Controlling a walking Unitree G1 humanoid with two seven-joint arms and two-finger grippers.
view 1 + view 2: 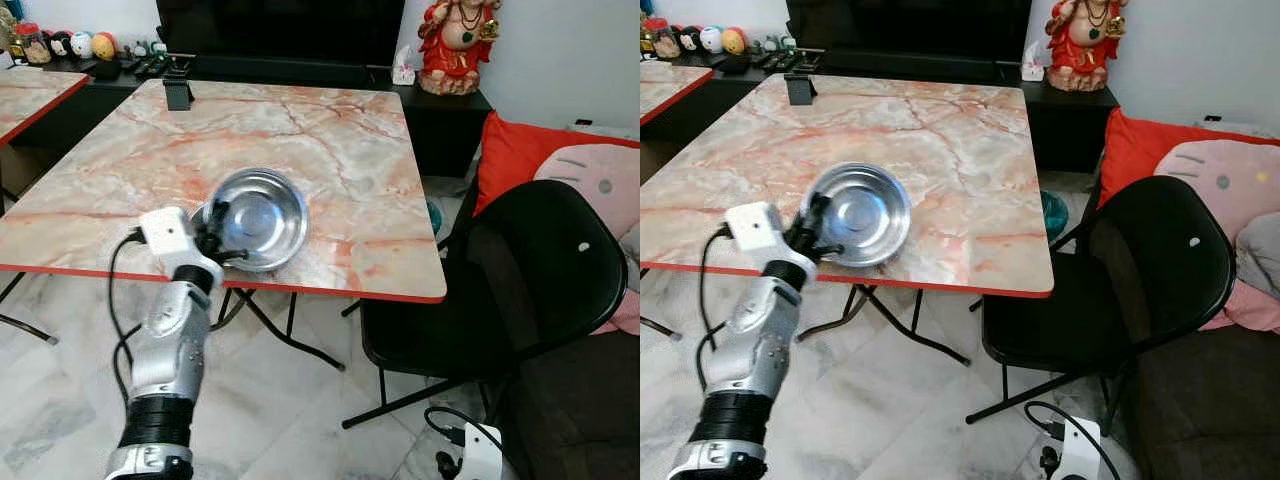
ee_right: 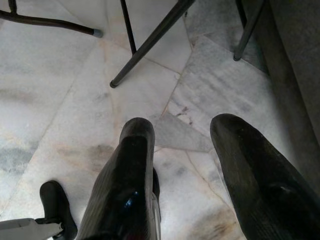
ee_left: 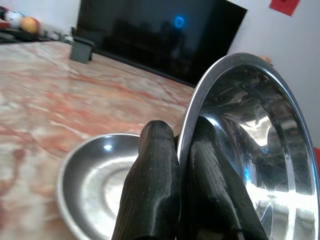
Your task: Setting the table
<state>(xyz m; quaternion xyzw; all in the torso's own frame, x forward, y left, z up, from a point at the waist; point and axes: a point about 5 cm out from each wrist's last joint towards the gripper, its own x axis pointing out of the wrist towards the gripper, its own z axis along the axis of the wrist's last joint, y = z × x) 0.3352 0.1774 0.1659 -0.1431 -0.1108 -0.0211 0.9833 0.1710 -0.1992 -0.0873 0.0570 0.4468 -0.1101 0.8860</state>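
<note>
two steel bowls: one [image 3: 95,185] resting on the table [image 1: 330,150], the other [image 3: 250,150] held up by the left gripper at the first's 3 o'clock. two marble-top tables, the second [image 1: 30,95] at 9 o'clock. one black folding chair [image 1: 500,290]. one red figurine [image 1: 458,40] at 1 o'clock. two tools.

You see a polished, mirror-bright metal bowl [image 3: 250,145] pinched by your left gripper [image 3: 182,165] with its matt black rubbery fingers, above glossy pink marble-look table [image 1: 330,150]; below your right gripper [image 2: 182,150], smooth grey-veined marble floor [image 2: 65,100]
</note>
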